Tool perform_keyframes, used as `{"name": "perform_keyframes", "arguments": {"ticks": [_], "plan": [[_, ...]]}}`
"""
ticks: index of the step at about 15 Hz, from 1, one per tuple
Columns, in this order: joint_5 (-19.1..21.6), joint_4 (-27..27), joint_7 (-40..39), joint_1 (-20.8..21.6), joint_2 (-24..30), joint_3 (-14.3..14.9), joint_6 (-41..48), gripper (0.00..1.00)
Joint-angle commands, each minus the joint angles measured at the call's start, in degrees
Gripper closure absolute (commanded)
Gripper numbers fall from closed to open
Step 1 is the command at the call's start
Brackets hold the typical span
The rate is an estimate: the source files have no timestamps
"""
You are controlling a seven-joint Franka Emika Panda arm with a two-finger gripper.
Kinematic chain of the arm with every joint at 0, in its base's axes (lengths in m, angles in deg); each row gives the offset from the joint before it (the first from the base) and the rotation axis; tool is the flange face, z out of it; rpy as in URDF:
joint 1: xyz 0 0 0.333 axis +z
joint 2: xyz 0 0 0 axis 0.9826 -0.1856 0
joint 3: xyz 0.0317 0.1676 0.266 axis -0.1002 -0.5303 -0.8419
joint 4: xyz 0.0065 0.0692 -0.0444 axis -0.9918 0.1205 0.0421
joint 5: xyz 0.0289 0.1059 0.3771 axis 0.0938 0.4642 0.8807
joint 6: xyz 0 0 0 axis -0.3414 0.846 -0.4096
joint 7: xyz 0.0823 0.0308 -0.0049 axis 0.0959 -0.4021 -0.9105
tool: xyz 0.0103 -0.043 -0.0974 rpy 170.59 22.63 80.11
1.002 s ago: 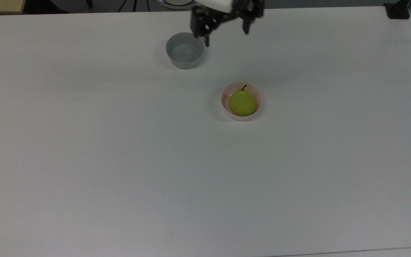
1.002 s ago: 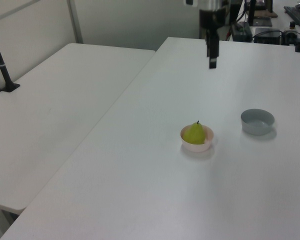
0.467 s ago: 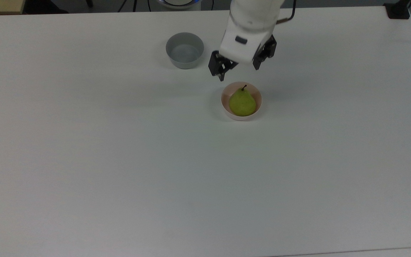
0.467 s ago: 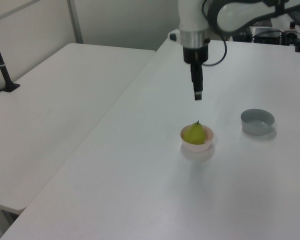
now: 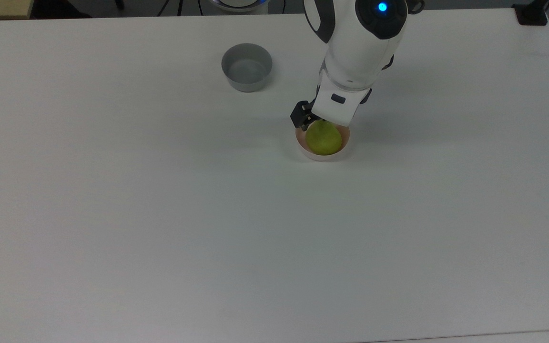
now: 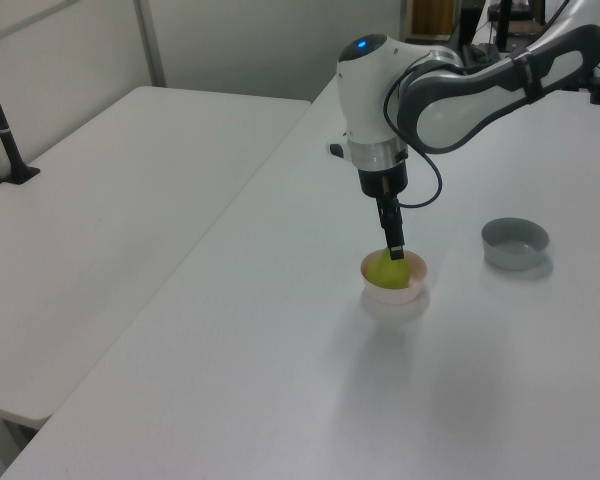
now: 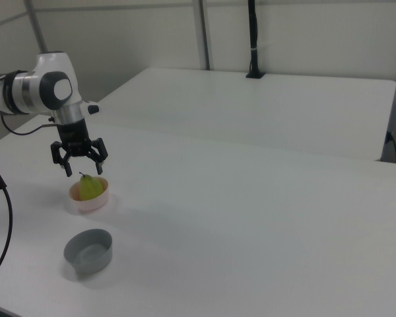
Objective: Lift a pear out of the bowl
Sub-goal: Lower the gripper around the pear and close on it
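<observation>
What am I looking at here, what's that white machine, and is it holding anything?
It is a white robot arm with two-fingered jaws at its tip, filmed by three cameras at once: one from above and one from each side. The gripper hangs open just above a yellow-green pear, which sits in a small pink bowl on a white table. A grey bowl stands apart on the same table. Nothing is held; the pear lies untouched in its bowl.

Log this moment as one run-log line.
phase: approach | gripper: open, just above pear | pear: in pink bowl | grey bowl: empty
</observation>
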Motion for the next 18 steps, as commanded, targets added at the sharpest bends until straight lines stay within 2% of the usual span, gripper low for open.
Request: {"name": "perform_keyframes", "arguments": {"ticks": [1, 7, 9, 10, 12, 13, 15, 18], "plan": [[-0.96, 1.48, 2.26, 1.36, -1.90, 1.23, -5.70, 0.00], [-4.30, 1.66, 3.41, 2.42, -3.93, 0.96, -5.98, 0.01], [-4.48, 1.66, 3.41, 2.33, -4.10, 0.88, -5.89, 0.11], [-4.48, 1.57, 3.41, 2.33, -4.28, 0.88, -5.89, 0.19], [-4.48, 1.57, 3.50, 2.33, -4.28, 0.88, -5.98, 0.48], [-4.48, 1.57, 3.50, 2.42, -4.28, 0.79, -5.98, 0.56], [-4.39, 1.48, 4.37, 2.68, -4.28, 0.79, -5.98, 0.62], [-4.30, 1.13, 4.81, 2.77, -3.67, 0.79, -5.37, 0.62]]}}
